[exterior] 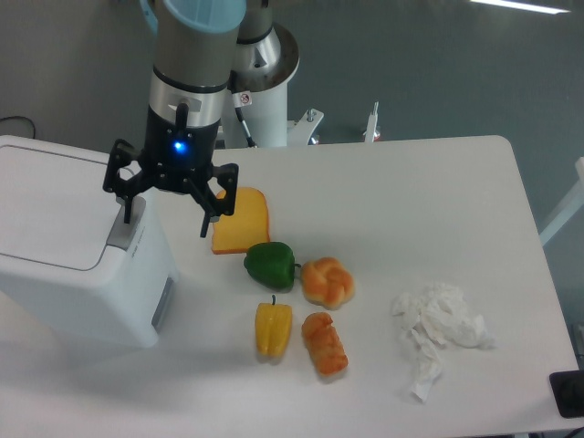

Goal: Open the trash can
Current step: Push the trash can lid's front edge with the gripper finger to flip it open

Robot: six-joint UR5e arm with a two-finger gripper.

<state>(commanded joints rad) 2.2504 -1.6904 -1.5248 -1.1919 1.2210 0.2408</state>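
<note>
The white tabletop carries everything here. The trash can, a big white box with a flat lid that is down, stands at the left edge of the tabletop, directly below and to the left of the fingers. Its grey button strip runs along the right edge of the lid, and one finger is just above this strip; I cannot tell if it touches. The robot arm comes down from the top of the view, with a blue light on its wrist. The gripper has its fingers spread wide apart and they hold nothing. The other finger hangs to the right of the bin, over the tabletop, near the left edge of the orange bread slice. To the far right of the fingers lies a crumpled white tissue. Lower right of the fingers are a green pepper, a round bun, a yellow pepper and a croissant-like roll, all close together.
</note>
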